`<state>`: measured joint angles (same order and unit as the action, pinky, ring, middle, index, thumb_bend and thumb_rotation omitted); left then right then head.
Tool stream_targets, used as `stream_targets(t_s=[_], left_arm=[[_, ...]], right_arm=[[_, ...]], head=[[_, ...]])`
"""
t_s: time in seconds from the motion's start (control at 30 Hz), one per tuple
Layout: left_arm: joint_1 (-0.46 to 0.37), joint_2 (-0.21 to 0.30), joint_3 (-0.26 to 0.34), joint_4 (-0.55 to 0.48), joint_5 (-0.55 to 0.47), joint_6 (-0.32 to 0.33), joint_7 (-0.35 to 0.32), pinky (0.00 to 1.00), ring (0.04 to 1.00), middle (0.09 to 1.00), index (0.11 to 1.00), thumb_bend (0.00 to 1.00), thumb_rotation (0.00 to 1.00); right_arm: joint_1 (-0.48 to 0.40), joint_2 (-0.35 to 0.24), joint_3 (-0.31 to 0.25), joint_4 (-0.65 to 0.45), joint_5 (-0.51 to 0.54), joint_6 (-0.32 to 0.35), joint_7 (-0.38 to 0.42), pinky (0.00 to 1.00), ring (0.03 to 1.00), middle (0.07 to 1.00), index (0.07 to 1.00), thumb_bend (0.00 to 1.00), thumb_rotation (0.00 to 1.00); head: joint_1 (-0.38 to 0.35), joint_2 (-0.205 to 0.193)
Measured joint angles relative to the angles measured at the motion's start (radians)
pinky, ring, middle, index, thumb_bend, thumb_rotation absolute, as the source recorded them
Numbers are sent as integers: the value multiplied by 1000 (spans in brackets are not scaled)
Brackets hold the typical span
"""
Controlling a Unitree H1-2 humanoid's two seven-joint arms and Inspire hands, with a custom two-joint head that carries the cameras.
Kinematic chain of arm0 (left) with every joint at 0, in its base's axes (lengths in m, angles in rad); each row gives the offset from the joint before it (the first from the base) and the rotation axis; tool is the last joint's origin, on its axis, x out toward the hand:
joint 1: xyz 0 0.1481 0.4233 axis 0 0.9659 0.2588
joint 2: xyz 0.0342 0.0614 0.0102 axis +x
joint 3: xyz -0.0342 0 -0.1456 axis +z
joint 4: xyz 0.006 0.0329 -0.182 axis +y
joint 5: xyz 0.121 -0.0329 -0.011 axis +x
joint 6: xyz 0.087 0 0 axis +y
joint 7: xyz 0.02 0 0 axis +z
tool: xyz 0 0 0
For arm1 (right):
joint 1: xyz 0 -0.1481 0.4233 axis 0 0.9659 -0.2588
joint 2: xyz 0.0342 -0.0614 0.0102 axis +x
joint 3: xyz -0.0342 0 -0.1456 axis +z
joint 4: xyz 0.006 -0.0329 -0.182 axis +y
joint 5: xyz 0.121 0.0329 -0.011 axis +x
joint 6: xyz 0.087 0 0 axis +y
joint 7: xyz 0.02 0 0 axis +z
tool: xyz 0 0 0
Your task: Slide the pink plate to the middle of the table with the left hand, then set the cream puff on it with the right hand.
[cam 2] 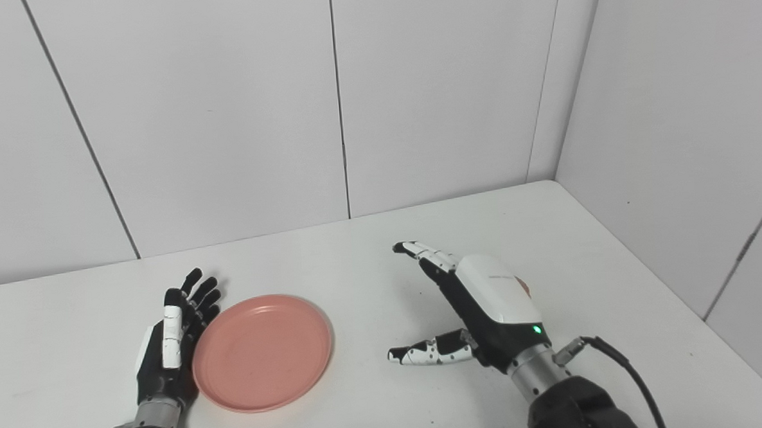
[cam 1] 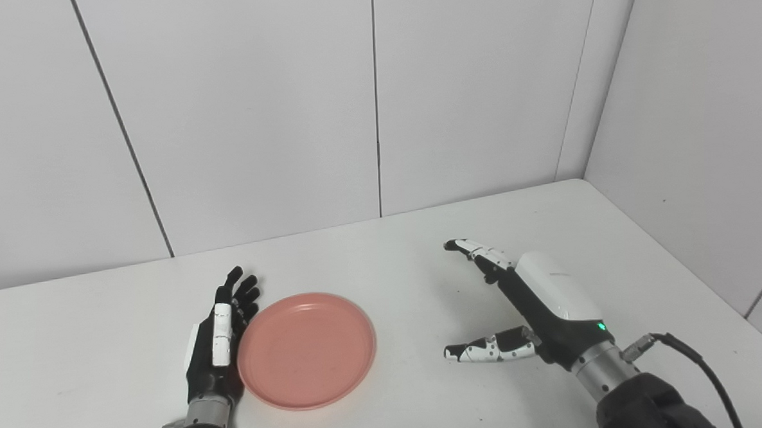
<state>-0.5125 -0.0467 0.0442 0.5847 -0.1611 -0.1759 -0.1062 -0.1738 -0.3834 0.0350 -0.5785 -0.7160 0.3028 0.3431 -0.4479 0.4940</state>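
Left hand (cam 1: 216, 340) lies low at the lower left of the frame, fingers straight and spread, holding nothing, its inner edge against the left rim of the plate (cam 1: 306, 350). That flat, edge-on pose suits a sideways push rather than a lift: the palm side faces the plate, so moving toward frame centre would carry it along the table (cam 1: 396, 265). The plate sits flat, left of centre and low in the frame, but the slide looks finished.

Right hand (cam 1: 539, 303) hovers at the lower right, well apart from the plate, open and empty, thumb stretched toward the plate and the fingers reaching up-frame. It appears to be starting its turn.

In the right eye view a small reddish-brown patch (cam 2: 523, 286) peeks out just behind the back of the right hand; it may be the puff, but too little shows to say for certain, and the left eye view hides it altogether. If so, the right hand stands close above or beside it, ready for a grasp now that the plate is in place.
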Motion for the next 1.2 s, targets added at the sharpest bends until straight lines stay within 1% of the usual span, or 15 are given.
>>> stream_targets(t_s=[0.07,0.1,0.17,0.23,0.33,0.4,0.43,0.53,0.7,0.83,1.0,1.07,1.13,1.2], left_arm=[[-2,0,3,4,0,-1,-1,945,923,900,904,896,926],[-3,0,4,4,0,-1,-1,947,922,897,903,895,926],[-3,0,6,5,0,-1,-2,946,920,895,902,894,925],[-3,0,7,4,0,-1,-2,942,919,896,904,897,924],[-3,0,9,4,0,-1,-4,944,916,895,906,898,923],[-3,0,9,4,0,-1,-6,942,916,896,908,904,926],[-3,0,9,5,0,-2,-7,940,915,896,908,908,927],[-5,1,9,8,1,-2,-10,931,911,894,905,909,931],[-5,2,9,8,5,-3,-11,928,914,899,905,892,936],[-6,3,9,11,5,-5,-11,930,915,902,912,897,936],[-8,3,8,14,6,-5,-11,936,920,905,908,884,938],[-8,3,9,14,7,-5,-11,943,920,904,909,886,934],[-8,3,9,14,7,-5,-11,944,919,903,909,887,933],[-8,2,9,14,7,-5,-11,945,920,902,908,887,930]], right_arm=[[-25,-29,-6,10,-5,2,27,640,800,864,845,1000,285],[-35,-41,-7,17,-3,2,43,638,800,857,841,995,241],[-58,-74,-10,44,-1,2,77,637,801,855,839,991,216],[-80,-108,-13,68,0,2,102,635,802,847,829,995,166],[-109,-149,-24,108,4,2,127,635,801,846,819,999,171],[-125,-170,-30,124,4,2,144,625,803,850,822,1000,195],[-132,-181,-28,128,-3,3,155,636,812,856,828,1000,214],[-152,-215,-21,158,-20,3,195,650,818,857,822,1000,222],[-185,-284,-14,249,-39,3,235,662,819,859,816,1000,244],[-194,-306,-7,296,-52,5,254,677,816,857,813,1000,246],[-195,-317,3,328,-62,5,258,687,806,849,807,1000,233],[-195,-324,19,344,-95,5,257,687,806,847,808,1000,253],[-197,-331,38,373,-127,5,256,691,808,846,808,1000,250],[-198,-331,44,402,-140,5,256,689,807,847,807,1000,248]], head=[[0,0],[0,0],[0,0],[-2,0],[-5,0],[-6,0],[-8,2],[-9,0],[-5,-3],[-3,-3],[-2,-2],[-2,-3],[0,-2],[2,2]])
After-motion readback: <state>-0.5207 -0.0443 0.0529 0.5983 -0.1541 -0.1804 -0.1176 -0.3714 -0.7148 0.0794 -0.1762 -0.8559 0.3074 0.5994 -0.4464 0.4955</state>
